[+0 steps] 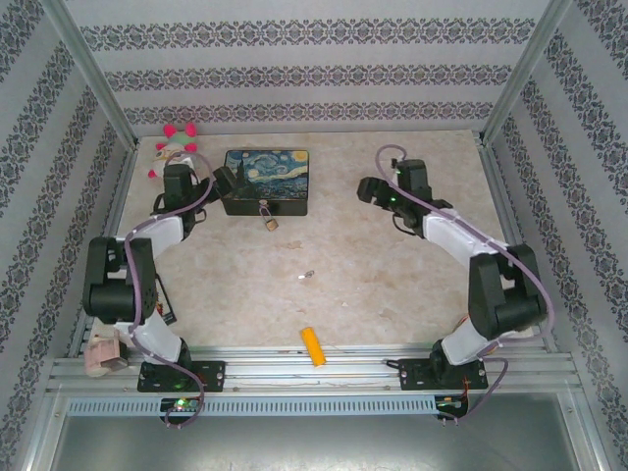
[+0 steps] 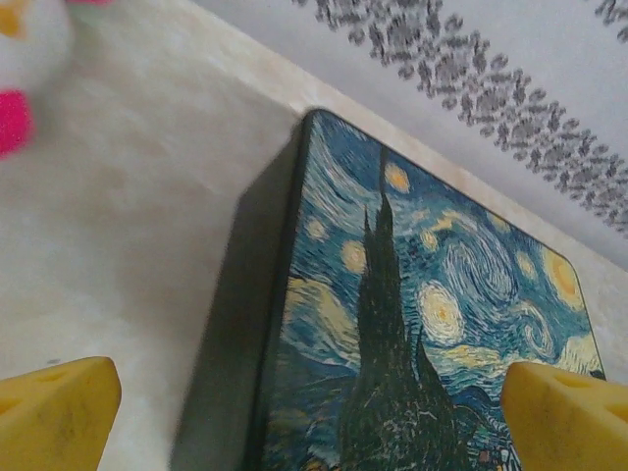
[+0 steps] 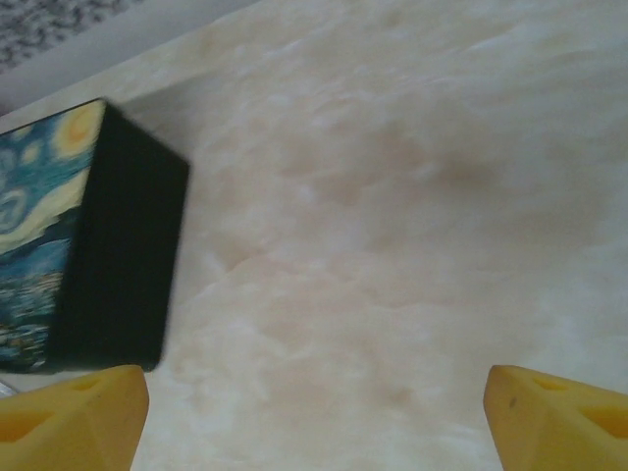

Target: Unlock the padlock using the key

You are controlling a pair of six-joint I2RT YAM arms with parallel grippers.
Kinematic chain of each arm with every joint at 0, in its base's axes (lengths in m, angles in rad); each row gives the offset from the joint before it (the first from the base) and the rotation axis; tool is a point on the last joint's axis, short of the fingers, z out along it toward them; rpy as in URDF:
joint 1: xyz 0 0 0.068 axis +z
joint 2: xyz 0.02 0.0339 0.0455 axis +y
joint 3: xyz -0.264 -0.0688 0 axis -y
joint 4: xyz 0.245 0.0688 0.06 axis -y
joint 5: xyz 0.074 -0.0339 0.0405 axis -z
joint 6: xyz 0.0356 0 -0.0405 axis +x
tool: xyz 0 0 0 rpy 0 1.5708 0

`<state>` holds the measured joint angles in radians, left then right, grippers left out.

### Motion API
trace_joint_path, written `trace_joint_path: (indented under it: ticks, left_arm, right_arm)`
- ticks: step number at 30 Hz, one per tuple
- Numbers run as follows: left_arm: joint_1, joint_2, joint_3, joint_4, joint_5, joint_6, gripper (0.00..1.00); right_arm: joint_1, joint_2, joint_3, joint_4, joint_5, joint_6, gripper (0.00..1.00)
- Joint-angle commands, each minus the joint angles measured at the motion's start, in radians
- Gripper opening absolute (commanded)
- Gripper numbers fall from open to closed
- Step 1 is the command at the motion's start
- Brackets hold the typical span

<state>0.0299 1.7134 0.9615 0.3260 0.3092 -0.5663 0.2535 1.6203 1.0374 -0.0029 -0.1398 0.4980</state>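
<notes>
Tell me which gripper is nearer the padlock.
Left. The left gripper sits at the box's left end, close to the padlock hanging at its front. The right gripper hangs over bare table, well right of the box.

- Padlock [image 1: 270, 223]: small, brass-coloured, with a thin silver shackle; sits at the front face of the painted box [image 1: 267, 175].
- Key [image 1: 306, 277]: tiny, silvery; lies on the table [image 1: 392, 294], apart from the padlock.
</notes>
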Motion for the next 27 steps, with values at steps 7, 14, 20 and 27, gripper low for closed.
trace_joint_path:
  ticks: [7, 14, 20, 27]
  left_arm:
    - [-0.049, 0.155, 0.174, -0.115, 0.07, 0.013, 0.95]
    - [-0.071, 0.169, 0.18, -0.149, 0.042, 0.053, 0.8]
    - [-0.108, 0.162, 0.149, -0.131, 0.021, 0.067, 0.75]
    - [-0.192, 0.138, 0.119, -0.128, -0.025, 0.094, 0.68]
  right_arm:
    - [0.147, 0.254, 0.268, -0.043, -0.134, 0.101, 0.78]
    - [0.199, 0.416, 0.467, -0.092, -0.158, 0.127, 0.76]
    - [0.199, 0.516, 0.58, -0.123, -0.198, 0.149, 0.68]
    - [0.201, 0.554, 0.604, -0.123, -0.236, 0.163, 0.56]
